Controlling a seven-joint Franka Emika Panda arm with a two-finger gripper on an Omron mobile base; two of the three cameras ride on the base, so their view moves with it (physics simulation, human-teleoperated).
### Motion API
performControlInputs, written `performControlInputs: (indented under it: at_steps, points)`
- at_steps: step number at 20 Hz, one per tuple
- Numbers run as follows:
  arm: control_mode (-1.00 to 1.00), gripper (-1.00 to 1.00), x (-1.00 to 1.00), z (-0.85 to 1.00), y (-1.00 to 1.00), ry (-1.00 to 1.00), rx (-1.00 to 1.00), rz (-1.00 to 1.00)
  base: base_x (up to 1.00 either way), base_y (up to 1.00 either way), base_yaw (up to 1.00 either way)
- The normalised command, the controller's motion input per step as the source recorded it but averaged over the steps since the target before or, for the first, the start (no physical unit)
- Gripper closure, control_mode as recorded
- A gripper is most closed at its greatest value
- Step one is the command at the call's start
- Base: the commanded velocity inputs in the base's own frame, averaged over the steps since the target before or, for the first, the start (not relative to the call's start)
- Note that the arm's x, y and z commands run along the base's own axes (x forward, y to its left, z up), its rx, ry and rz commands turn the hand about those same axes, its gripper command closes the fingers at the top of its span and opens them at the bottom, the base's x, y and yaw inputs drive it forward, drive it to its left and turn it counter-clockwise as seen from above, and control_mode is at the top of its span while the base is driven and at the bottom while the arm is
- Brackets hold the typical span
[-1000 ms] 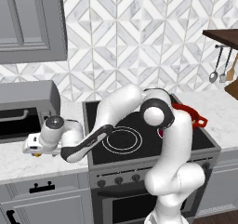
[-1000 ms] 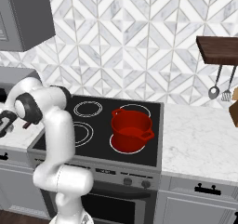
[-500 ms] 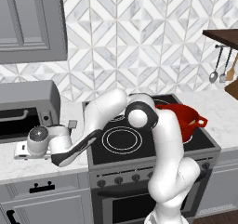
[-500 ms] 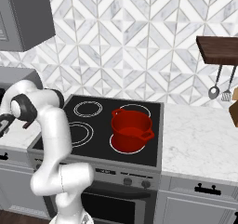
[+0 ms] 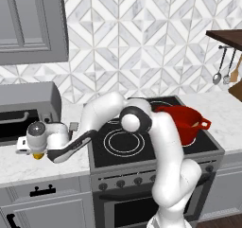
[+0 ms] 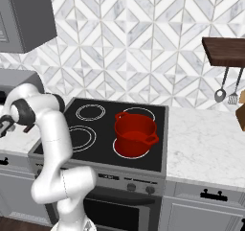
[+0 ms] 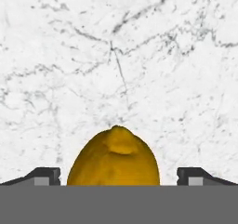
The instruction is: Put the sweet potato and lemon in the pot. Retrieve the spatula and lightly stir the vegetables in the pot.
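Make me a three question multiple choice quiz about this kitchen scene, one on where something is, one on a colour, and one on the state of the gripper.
1. Where does the pot stand?
A. on a front stove burner
B. on the marble counter
C. inside the microwave

2. What colour is the pot?
A. grey
B. red
C. white

3. How is the gripper set around the lemon?
A. shut beside it
B. clamped on it
C. open, a fingertip either side

Answers: 1 A, the right base view shows it on the cooktop near the front edge. 2 B, bright red in both base views. 3 C, the hand view shows gaps between each fingertip and the fruit.
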Motion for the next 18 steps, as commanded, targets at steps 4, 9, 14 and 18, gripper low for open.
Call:
performControlInputs:
  at_steps: [4,9,14,18]
  points:
    - [-1.0,1.0,0.15,-0.15,0.0,0.06,-0.03,0.0,0.0,0.0,0.0]
    - [-1.0,1.0,-0.01,-0.01,-0.03,0.03,-0.04,0.0,0.0,0.0,0.0]
    - [-1.0,1.0,-0.57,0.78,-0.39,-0.02,-0.08,0.0,0.0,0.0,0.0]
    - [-1.0,1.0,-0.61,0.81,-0.67,0.01,-0.07,0.0,0.0,0.0,0.0]
